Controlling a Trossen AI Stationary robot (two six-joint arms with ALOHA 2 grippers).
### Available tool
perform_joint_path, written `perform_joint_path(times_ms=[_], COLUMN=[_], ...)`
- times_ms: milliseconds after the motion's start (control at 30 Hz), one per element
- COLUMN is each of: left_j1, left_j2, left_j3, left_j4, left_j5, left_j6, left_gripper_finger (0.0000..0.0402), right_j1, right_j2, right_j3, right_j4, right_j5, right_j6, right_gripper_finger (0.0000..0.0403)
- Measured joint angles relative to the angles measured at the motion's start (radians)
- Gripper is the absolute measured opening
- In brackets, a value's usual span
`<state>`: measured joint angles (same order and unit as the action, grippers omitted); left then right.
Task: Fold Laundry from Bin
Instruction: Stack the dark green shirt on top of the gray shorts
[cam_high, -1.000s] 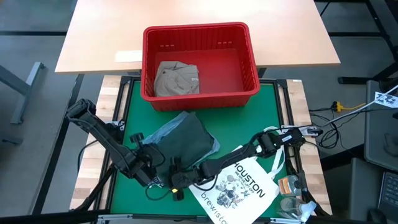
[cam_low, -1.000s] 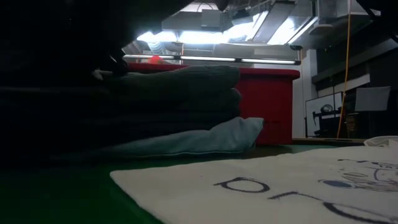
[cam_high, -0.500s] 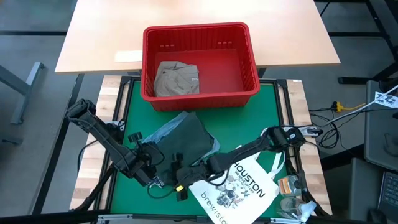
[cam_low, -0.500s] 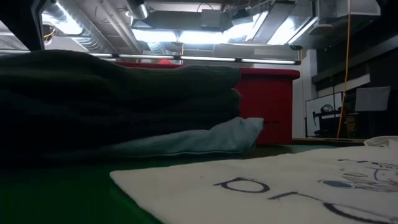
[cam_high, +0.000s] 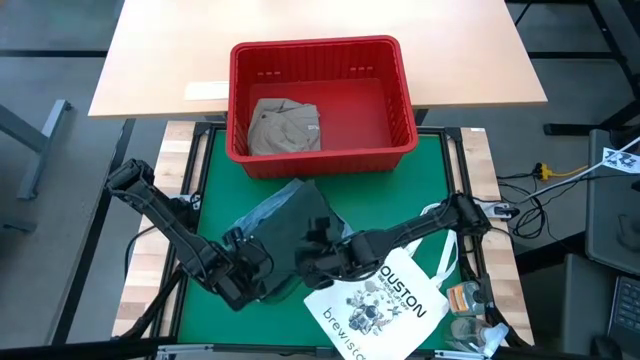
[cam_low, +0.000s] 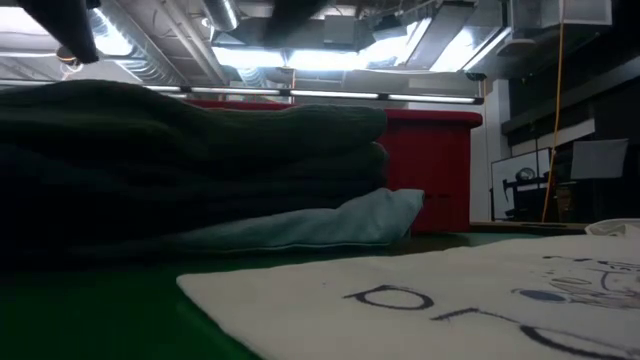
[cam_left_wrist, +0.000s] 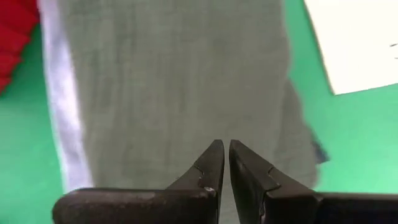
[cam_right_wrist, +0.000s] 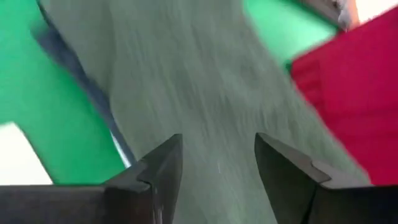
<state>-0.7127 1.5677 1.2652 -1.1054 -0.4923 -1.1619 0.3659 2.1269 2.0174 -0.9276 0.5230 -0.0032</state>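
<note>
Your left gripper (cam_high: 262, 268) sits over the near-left edge of the dark green garment (cam_high: 300, 235), fingers (cam_left_wrist: 211, 165) pinched nearly together with nothing between them; in its wrist view the green cloth fills the space just ahead of the tips. Your right gripper (cam_high: 318, 240) is over the same garment from the other side, jaws about half open and holding nothing, cloth right under and between the fingers (cam_right_wrist: 163, 165). The two grippers are near each other, both above the folded stack. A light blue denim piece (cam_high: 262, 212) lies under the green one, its edge sticking out beyond the left gripper and toward the bin (cam_high: 322, 150). The bin is well beyond both grippers, with a khaki garment (cam_high: 284, 125) lying in its left part. The tote (cam_high: 375, 300) lies flat just beside the right gripper, on the green mat (cam_high: 215, 175). In the low view the stack (cam_low: 190, 160) sits in front of the red bin wall (cam_low: 440, 165).
</note>
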Motion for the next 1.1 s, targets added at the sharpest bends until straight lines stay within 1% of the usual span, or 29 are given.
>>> perform_joint_path(times_ms=[100,267,467,700,867,1000,1100], left_j1=[0.000,-0.001,-0.001,-0.001,-0.001,0.004,0.011], left_j2=[0.000,0.000,0.001,0.001,0.001,0.001,0.001], left_j3=[0.000,-0.051,-0.163,-0.259,-0.271,-0.225,-0.175], left_j4=[0.041,0.137,0.280,0.360,0.357,0.320,0.255], left_j5=[-0.001,-0.014,-0.014,-0.017,-0.015,-0.010,-0.006], left_j6=[-0.006,-0.013,-0.014,-0.014,-0.014,0.026,0.064], left_gripper_finger=[0.0023,0.0023,0.0023,0.0023,0.0023,0.0023,0.0023], right_j1=[-0.023,-0.069,-0.107,-0.126,-0.125,-0.126,-0.125], right_j2=[0.003,0.006,0.007,0.005,0.004,-0.015,-0.031], right_j3=[-0.007,-0.075,-0.229,-0.371,-0.378,-0.345,-0.298], right_j4=[-0.092,-0.125,-0.049,0.094,0.110,0.091,0.090], right_j5=[0.001,0.000,-0.001,-0.008,-0.010,-0.015,0.008], right_j6=[0.038,0.106,0.131,0.161,0.157,0.127,0.098], right_gripper_finger=[0.0200,0.0200,0.0200,0.0200,0.0200,0.0200,0.0200])
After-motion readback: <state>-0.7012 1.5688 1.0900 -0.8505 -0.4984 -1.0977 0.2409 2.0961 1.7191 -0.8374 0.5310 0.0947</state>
